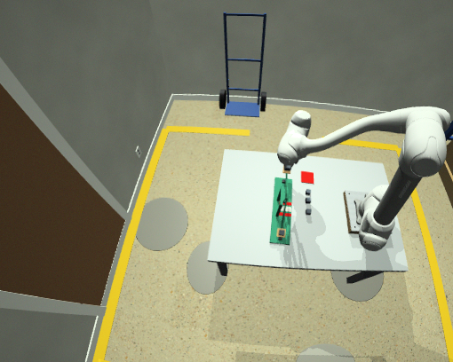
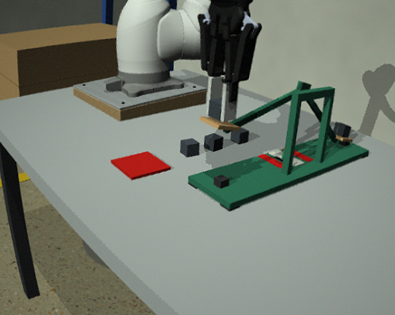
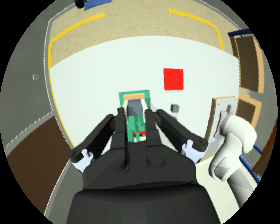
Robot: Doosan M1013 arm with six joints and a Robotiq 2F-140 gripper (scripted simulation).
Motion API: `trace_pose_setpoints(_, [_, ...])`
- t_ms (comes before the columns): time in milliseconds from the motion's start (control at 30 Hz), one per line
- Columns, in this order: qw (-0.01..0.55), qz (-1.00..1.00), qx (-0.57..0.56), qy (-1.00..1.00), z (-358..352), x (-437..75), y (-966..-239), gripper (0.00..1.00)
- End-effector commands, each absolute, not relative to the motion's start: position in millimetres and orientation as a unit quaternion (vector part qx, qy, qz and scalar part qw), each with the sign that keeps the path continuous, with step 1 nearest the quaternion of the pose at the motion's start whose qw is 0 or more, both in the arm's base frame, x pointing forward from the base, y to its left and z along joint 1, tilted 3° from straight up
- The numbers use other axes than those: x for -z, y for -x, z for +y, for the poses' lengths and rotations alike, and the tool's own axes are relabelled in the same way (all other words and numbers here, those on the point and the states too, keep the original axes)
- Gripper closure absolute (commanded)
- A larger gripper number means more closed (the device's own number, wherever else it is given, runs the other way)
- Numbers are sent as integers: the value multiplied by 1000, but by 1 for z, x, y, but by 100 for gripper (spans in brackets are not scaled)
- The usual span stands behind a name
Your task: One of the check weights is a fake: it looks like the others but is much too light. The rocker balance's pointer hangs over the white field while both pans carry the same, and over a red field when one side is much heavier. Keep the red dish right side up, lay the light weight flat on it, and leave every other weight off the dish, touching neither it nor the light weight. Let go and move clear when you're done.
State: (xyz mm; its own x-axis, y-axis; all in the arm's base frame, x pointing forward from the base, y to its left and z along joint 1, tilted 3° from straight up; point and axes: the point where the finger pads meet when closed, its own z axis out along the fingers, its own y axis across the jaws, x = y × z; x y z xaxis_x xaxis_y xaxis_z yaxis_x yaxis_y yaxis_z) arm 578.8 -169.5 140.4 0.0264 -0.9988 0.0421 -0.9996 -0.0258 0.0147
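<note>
Nearest the lower edge of the exterior view, the grey table point(image 2: 268, 273) carries the green rocker balance point(image 2: 258, 181), running from the centre toward the right. A small dark cube point(image 2: 222, 181) sits on the near end of its base. Left of that end, the red dish point(image 2: 141, 164) lies flat and right side up with nothing on it, well apart from the fingers.

Just behind dish and balance, three dark weights stand in a row on the table: the left one point(image 2: 190, 147), the middle one point(image 2: 213, 141) and the right one point(image 2: 240, 135), each apart from the dish. Above the middle one hangs the balance's tan near pan point(image 2: 218, 123).

Directly over that pan the gripper point(image 2: 221, 100) points straight down. Its fingers point(image 2: 233, 92) are clenched on a dark held weight point(image 2: 215, 107), which sits at their tips just above the pan; whether it touches the pan cannot be told. In the wrist view the same block point(image 3: 134, 108) shows between the fingers with the green base below it and the dish up to the right.

Farther right, another weight point(image 2: 342, 129) rests on the balance's far pan. Behind the gripper the arm stands on its base plate point(image 2: 93, 93), with cardboard boxes point(image 2: 47, 55) at the far left.
</note>
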Motion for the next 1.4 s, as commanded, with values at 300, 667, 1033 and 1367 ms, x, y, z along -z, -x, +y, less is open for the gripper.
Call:
trace_pose_setpoints(300, [20,-698,-10,-716,-170,-139,-579,76])
trace_pose_setpoints(667, [20,-698,-10,-716,-170,-137,-579,76])
trace_pose_setpoints(1033, [20,-698,-10,-716,-169,-131,-579,76])
trace_pose_setpoints(1367, [20,-698,-10,-716,-168,-123,-579,76])
